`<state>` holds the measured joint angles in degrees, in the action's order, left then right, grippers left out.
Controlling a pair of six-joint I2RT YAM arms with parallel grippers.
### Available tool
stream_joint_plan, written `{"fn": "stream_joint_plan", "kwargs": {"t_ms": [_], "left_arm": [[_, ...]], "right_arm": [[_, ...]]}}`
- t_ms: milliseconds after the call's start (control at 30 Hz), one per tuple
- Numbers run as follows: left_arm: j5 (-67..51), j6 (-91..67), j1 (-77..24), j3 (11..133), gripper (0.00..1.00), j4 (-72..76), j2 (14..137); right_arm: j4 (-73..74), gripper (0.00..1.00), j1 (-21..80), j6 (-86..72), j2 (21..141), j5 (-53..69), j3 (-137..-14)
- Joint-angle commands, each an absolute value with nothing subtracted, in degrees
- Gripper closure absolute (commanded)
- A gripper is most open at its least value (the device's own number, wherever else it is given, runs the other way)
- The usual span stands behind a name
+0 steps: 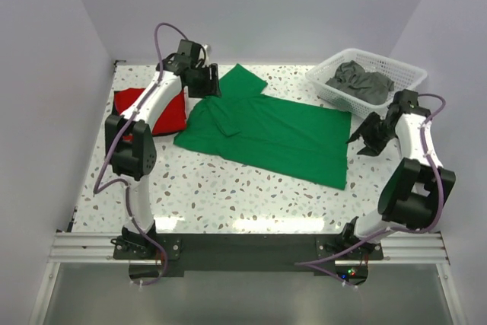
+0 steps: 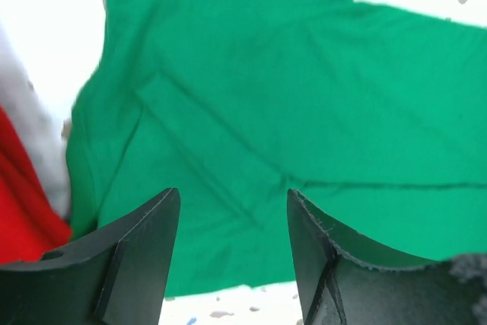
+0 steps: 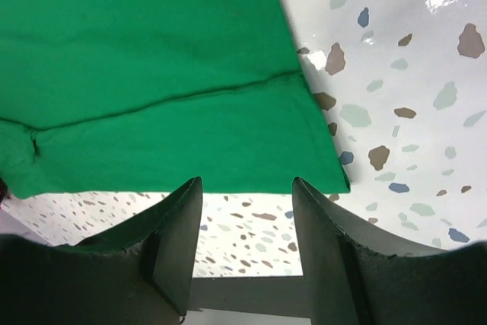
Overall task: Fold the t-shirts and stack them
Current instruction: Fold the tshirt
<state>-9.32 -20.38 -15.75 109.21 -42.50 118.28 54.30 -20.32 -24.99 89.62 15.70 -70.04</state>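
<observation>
A bright green t-shirt lies spread flat across the middle of the table, collar end to the left, hem to the right. It fills most of the left wrist view and about half of the right wrist view. A folded red t-shirt lies at the left, partly under the left arm; its edge shows in the left wrist view. Dark grey t-shirts lie bunched in the basket. My left gripper is open above the green shirt's collar end. My right gripper is open just off the hem's right edge.
A white lattice basket stands at the back right. White walls close in the table on three sides. The speckled tabletop shows in front of the green shirt, ending at a black rail along the near edge.
</observation>
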Motion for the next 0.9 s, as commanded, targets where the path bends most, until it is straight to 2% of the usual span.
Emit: {"fn": "stream_joint_plan", "kwargs": {"t_ms": [0,167,300,567,600,733,867], "left_arm": [[-11.07,-20.48,-15.21,100.85,0.37,-37.71,110.49],[-11.43,-20.13,-15.21,88.62,0.36,-34.28,104.60],[-11.86,-19.69,-15.21,84.91,0.36,-34.28,103.62],[-11.25,-18.98,-15.21,81.48,0.35,-33.49,101.78],[-11.42,-18.98,-15.12,80.87,0.35,-33.57,101.78],[-11.86,-19.25,-15.12,79.46,0.35,-33.05,100.99],[-11.51,-19.51,-15.12,78.05,0.34,-32.52,99.41]], "right_arm": [[51.60,0.46,-19.95,-24.43,85.09,15.46,-65.15],[48.26,0.46,-16.88,-24.78,82.01,16.17,-58.63],[46.06,0.47,-16.79,-25.05,82.35,16.17,-54.76],[44.21,0.48,-16.87,-21.19,87.27,17.58,-56.60],[44.91,0.45,-16.96,-21.18,88.23,17.58,-57.56],[47.37,0.44,-17.23,-21.71,94.20,17.84,-58.97],[49.56,0.42,-17.31,-21.36,95.27,17.40,-58.27]]}}
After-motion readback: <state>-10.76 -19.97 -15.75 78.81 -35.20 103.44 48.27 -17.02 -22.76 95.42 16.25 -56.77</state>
